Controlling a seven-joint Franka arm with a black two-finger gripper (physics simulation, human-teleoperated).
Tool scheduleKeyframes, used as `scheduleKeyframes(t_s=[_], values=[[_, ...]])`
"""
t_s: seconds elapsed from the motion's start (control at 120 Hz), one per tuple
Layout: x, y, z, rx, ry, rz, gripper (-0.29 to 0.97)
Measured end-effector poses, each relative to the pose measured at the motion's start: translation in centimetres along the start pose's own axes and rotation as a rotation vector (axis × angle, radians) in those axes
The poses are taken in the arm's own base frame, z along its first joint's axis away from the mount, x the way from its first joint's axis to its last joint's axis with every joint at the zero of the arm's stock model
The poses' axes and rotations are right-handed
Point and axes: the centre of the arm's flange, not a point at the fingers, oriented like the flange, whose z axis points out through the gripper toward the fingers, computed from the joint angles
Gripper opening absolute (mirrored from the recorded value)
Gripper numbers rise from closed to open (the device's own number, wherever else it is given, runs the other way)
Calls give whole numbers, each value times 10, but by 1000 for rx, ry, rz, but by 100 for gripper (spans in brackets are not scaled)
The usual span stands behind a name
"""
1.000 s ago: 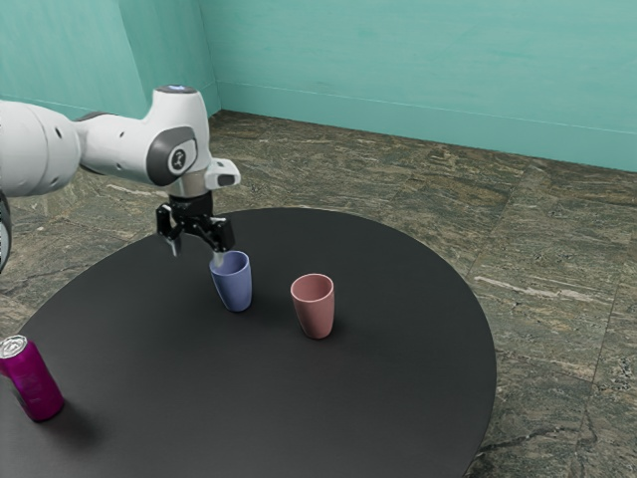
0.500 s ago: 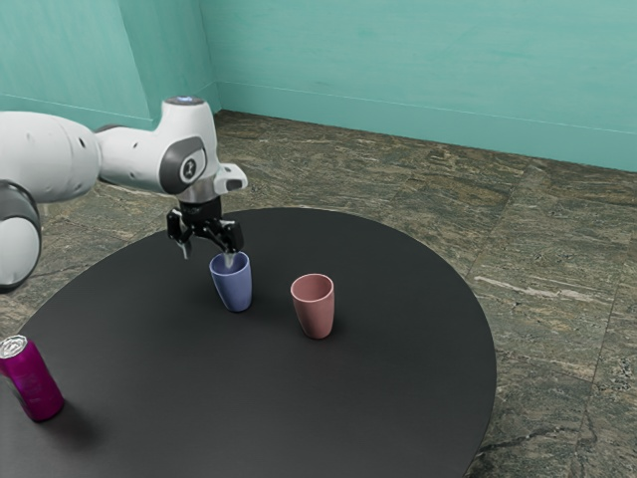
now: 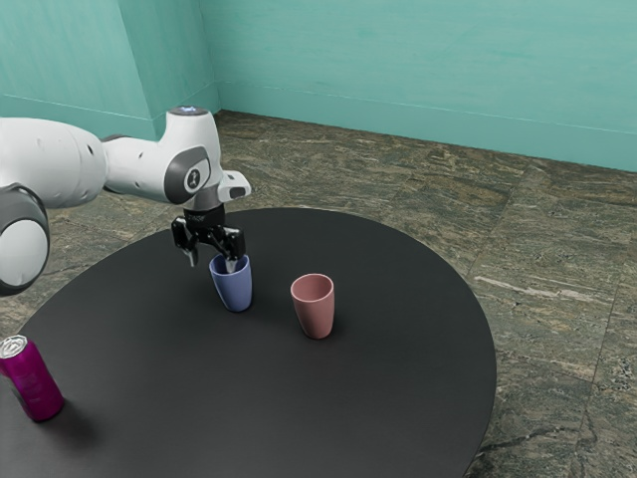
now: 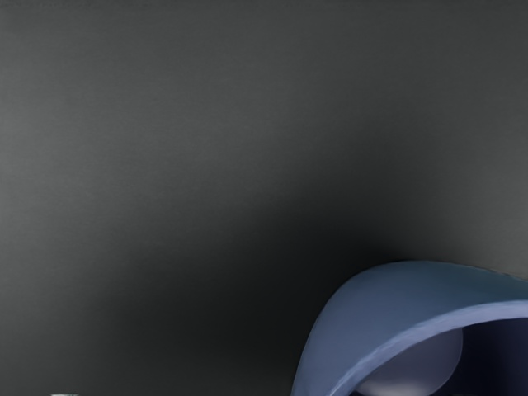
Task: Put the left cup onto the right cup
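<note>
The gripper [image 3: 210, 258] hangs low over the black round table [image 3: 378, 398], right at the blue cup [image 3: 232, 283], which is the left 1 of the 2 cups. Its jaws stand wide apart and grip nothing. The jaw toward 3 o'clock in the exterior view dips at or just inside the cup's mouth. The other hangs outside the wall on the 9 o'clock side, with a clear gap to it. So the near wall of the cup appears to lie between the jaws, a rim pinch waiting to be closed.

In the wrist view the blue cup's rim [image 4: 396, 318] curves just under the hand, its open mouth facing up, with bare table [image 4: 165, 165] beyond.

The blue cup stands upright on the table, long axis vertical. The pink cup [image 3: 313, 306] also stands upright, at about 4 o'clock from the blue one and near it but not touching.

That direction is what the coming move turns on. Once the wall is pinched, the cup must rise above the pink rim and travel toward 4 o'clock, staying vertical so it settles on squarely. A rim pinch may let the cup swing.

A magenta can [image 3: 30, 378] stands well apart at 8 o'clock, out of the way.
</note>
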Motion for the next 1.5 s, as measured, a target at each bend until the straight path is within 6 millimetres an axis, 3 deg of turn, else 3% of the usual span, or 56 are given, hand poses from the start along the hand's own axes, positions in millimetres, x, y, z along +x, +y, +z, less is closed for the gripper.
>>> scheduleKeyframes(t_s=[0.35, 0.625, 0.767, 1.117, 1.358, 1.5], values=[[1, 8, 3, -11, 9, -3, 4], [1, 13, -1, -19, 16, -7, -8], [-3, 18, -29, -21, 49, -4, -9], [-47, 81, -144, -69, 124, 21, -10], [-69, 140, -157, -94, 67, 18, -10], [-70, 157, -151, -92, 38, -14, -10]])
